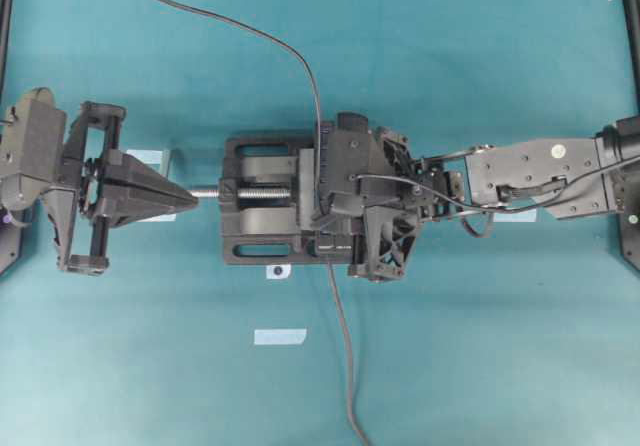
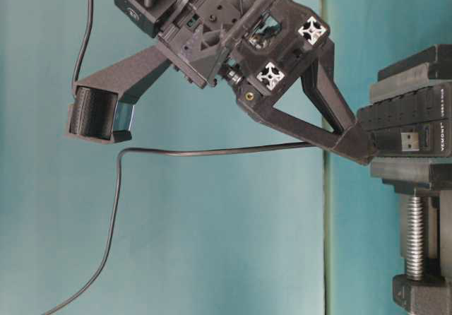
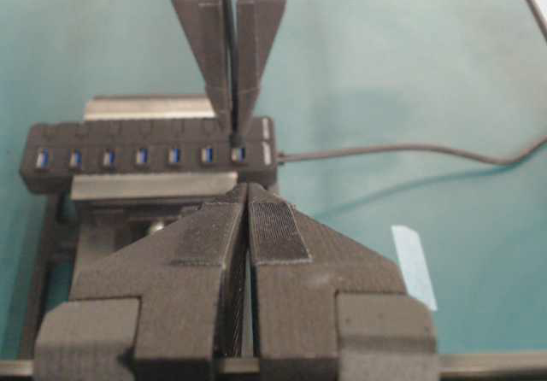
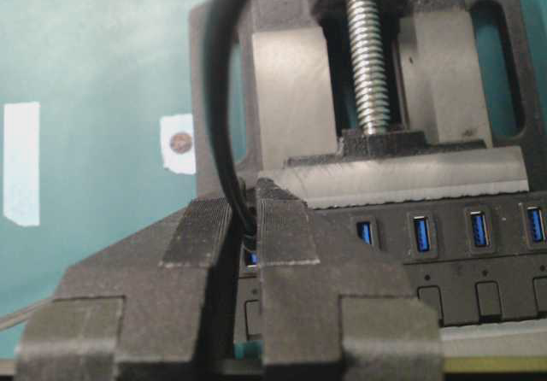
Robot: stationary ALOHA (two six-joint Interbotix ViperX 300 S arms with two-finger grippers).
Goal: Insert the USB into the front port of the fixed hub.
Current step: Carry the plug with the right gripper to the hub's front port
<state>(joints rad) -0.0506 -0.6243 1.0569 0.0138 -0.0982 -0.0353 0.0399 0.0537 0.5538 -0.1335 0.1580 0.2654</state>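
Ribbed black fingers of the right gripper [image 4: 244, 227] pinched the small dark USB [image 4: 249, 243] at the blue front port [image 3: 238, 154] of the long black fixed hub [image 3: 149, 155], clamped in a black vise [image 1: 262, 206]. Left gripper [image 3: 247, 219] sat clenched, empty.

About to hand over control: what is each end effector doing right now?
Left end effector: closed, holding nothing, parked short of the vise.
Right end effector: closed on the USB cable, at the fixed hub.
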